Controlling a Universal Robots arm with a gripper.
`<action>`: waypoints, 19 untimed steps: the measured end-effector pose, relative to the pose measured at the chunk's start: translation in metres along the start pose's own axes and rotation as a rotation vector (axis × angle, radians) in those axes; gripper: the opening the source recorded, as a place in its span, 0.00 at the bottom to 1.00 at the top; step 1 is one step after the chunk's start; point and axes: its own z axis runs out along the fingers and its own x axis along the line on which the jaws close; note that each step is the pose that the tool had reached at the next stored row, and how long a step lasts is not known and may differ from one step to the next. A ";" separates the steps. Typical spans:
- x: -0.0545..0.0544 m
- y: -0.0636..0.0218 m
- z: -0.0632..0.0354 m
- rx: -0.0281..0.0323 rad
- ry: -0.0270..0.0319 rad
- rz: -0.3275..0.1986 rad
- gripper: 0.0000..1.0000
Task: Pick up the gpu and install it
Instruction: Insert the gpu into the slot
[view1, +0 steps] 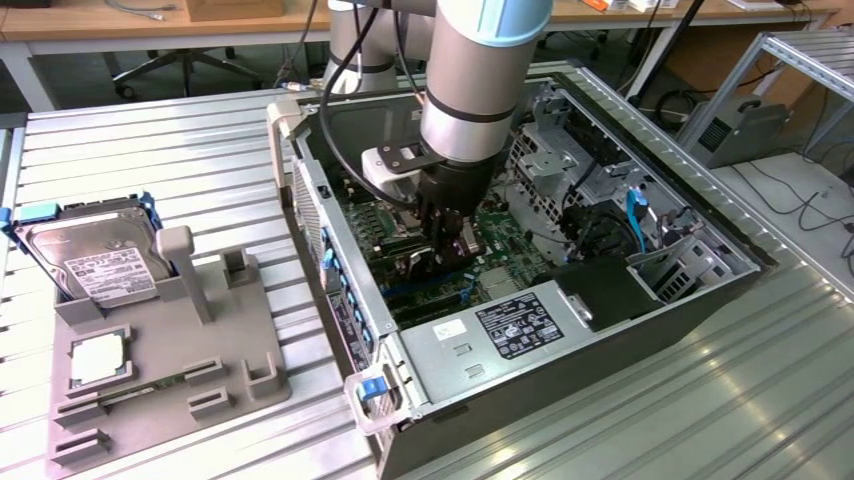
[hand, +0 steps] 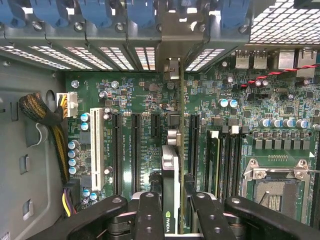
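The gpu (hand: 170, 170) is a thin black card seen edge-on in the wrist view, with a green logo near my fingers (hand: 150, 212). My gripper (hand: 171, 202) is shut on it, one finger on each flat side. The card stands upright over a long black slot of the green motherboard (hand: 140, 100), and its metal bracket (hand: 172, 70) reaches the rear slot openings. I cannot tell whether its edge sits in the slot. In the exterior view my gripper (view1: 447, 235) is down inside the open computer case (view1: 400, 400), above the motherboard (view1: 514, 245).
A white slot (hand: 96, 147), memory sticks (hand: 212, 160) and an open processor socket (hand: 272, 187) flank the card. A cable bundle (hand: 40, 110) lies by the case wall. At the exterior view's left, a grey holder (view1: 200, 370) carries a hard drive (view1: 94, 262) and a square chip (view1: 96, 360).
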 end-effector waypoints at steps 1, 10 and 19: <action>0.000 0.0000 0.0000 0.0000 -0.0004 0.000 0.27; 0.000 0.0018 0.0000 0.0034 -0.0046 0.000 0.27; 0.000 0.0035 -0.0001 0.0078 -0.0044 0.000 0.27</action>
